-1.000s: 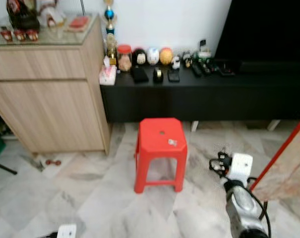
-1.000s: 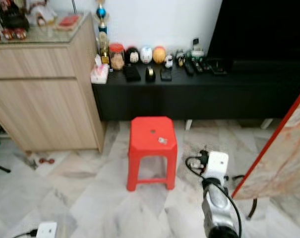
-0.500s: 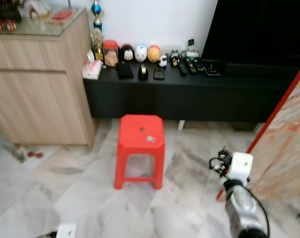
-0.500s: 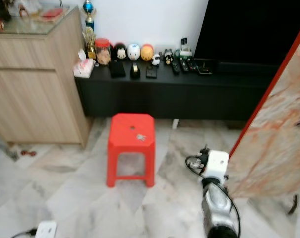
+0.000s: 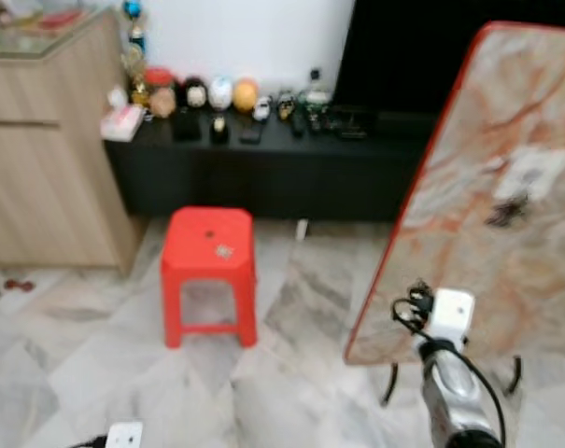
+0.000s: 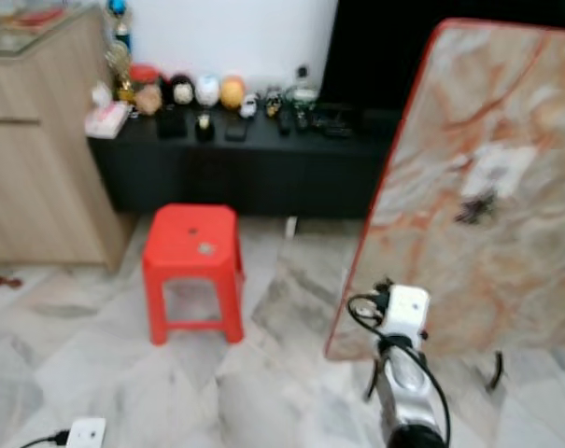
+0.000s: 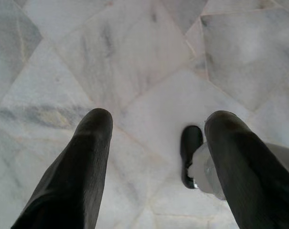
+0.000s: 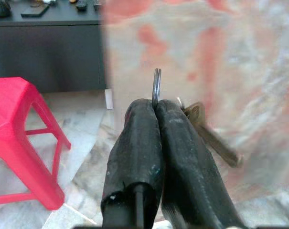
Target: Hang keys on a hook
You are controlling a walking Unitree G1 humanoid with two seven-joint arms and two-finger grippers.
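My right gripper (image 8: 156, 106) is shut on a metal key ring (image 8: 156, 86). A brass key (image 8: 212, 138) hangs from the ring beside the fingers. Just ahead of the keys a marble-patterned board (image 5: 487, 215) with a red edge leans on thin black legs. The board carries a white patch (image 5: 529, 173) with a dark shape (image 5: 504, 213) under it, too blurred to identify. My right arm (image 5: 450, 383) reaches toward the foot of the board. My left gripper (image 7: 156, 119) hangs open over the marble floor.
To the left on the marble floor stands a red plastic stool (image 5: 209, 271) with a small object on its seat. Behind it runs a low black cabinet (image 5: 263, 173) with figurines and remotes on top. A wooden sideboard (image 5: 39, 159) fills the far left.
The camera has turned right: stool and cabinet slid left in the picture, and the marble board now takes up the right side. My right arm holds the same place in view.
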